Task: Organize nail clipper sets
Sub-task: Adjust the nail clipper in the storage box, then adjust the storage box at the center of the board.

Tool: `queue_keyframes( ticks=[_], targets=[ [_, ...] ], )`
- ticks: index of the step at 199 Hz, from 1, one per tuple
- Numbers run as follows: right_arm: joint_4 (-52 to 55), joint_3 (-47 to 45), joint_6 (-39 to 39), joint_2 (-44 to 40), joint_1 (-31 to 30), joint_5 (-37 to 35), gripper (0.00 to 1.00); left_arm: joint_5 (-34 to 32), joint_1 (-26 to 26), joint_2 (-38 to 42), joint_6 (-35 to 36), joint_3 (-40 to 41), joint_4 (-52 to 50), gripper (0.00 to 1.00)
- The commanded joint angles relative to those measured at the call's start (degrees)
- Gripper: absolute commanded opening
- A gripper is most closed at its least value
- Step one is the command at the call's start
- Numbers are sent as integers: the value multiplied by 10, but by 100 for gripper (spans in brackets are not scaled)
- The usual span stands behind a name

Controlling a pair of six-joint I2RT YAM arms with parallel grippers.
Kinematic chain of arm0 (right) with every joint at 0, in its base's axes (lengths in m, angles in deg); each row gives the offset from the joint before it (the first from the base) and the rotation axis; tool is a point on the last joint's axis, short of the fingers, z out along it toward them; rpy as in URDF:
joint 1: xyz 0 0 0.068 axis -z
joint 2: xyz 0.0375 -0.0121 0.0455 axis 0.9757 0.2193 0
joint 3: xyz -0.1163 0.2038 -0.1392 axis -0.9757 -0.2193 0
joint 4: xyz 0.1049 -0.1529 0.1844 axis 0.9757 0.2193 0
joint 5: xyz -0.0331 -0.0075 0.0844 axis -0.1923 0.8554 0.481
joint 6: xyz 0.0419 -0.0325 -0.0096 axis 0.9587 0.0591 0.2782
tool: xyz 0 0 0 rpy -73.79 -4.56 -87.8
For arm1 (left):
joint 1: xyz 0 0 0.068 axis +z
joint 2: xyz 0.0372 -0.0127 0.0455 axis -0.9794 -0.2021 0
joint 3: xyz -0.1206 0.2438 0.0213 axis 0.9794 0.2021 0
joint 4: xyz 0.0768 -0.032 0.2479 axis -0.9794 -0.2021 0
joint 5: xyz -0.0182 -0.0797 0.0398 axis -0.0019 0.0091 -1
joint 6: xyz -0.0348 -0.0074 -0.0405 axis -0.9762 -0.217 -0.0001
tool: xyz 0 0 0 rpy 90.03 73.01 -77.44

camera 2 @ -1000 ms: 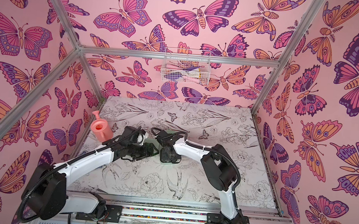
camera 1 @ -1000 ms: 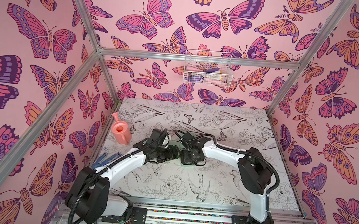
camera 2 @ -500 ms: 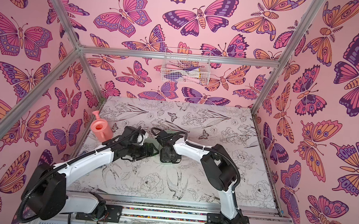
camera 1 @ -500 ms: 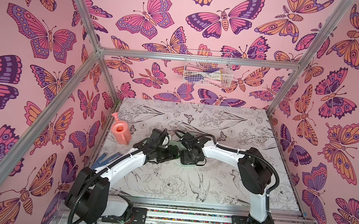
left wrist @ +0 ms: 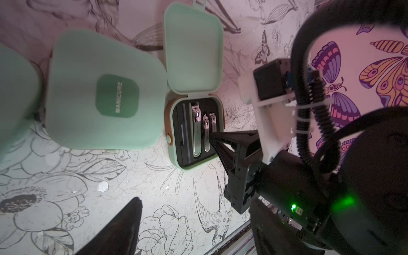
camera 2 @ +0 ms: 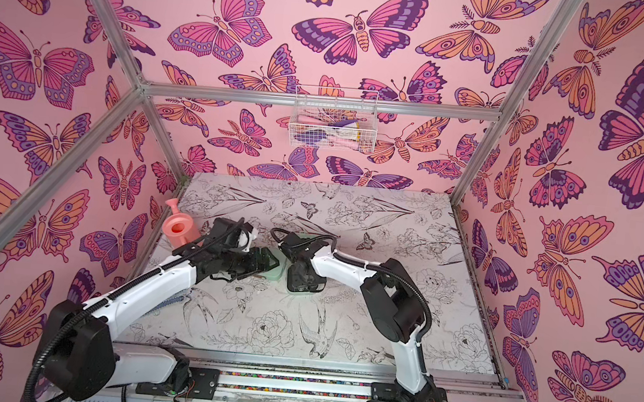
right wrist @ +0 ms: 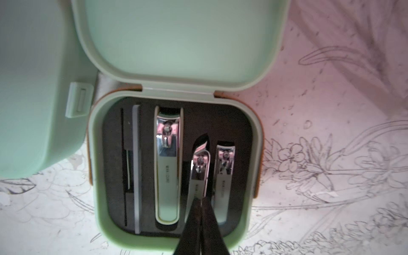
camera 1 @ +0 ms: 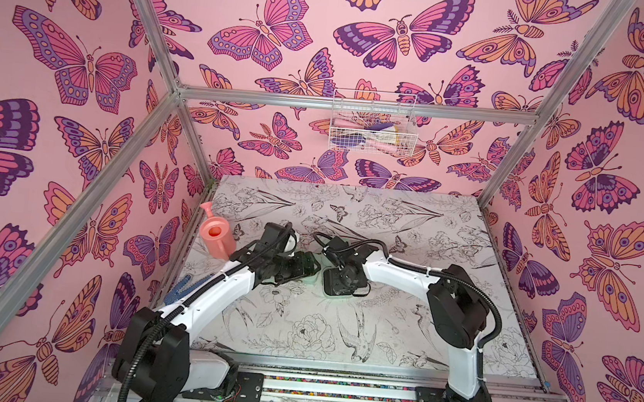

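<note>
Three mint-green nail clipper sets lie mid-table. In the left wrist view a shut case marked MANICURE sits beside an open case, and another mint case shows at the edge. The open case has a black inside holding a large clipper and a small clipper. My right gripper is shut over the end of the middle clipper, which lies in its slot. My left gripper hangs open over bare table near the shut case.
A pink watering can stands at the left wall beside the left arm. A white wire basket with tools hangs on the back wall. Something blue lies under the left arm. The two arms nearly meet at mid-table.
</note>
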Motion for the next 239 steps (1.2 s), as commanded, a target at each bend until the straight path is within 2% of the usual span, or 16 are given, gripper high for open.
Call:
queue_keyframes(
  ticks=[1, 10, 23, 36, 60, 80, 108, 156, 199, 239],
  targets=[
    [40, 35, -21, -58, 2, -30, 8, -6, 24, -30, 26, -53, -14, 81],
    [36, 19, -14, -83, 2, -21, 12, -6, 32, -48, 33, -76, -14, 83],
    [17, -32, 10, -124, 2, 3, 28, -4, 43, -81, 41, -110, -14, 86],
    [-22, -103, 51, -169, 4, 36, 37, 7, 54, -121, 46, -145, -14, 88],
    [-160, -253, 157, -252, 12, 104, 52, 41, 65, -207, 58, -209, -11, 88],
    [-309, -355, 252, -300, 12, 137, 58, 86, 67, -278, 75, -263, -11, 86],
    [-500, -431, 348, -284, 5, 151, 67, 118, 67, -359, 96, -321, -5, 85],
    [-637, -449, 443, -191, -4, 151, 70, 103, 70, -441, 115, -379, -5, 84],
    [-638, -445, 458, -157, -3, 136, 70, 115, 76, -484, 121, -410, -4, 83],
    [-622, -447, 442, -154, 20, 123, 70, 117, 77, -478, 129, -404, 5, 83]
  ],
)
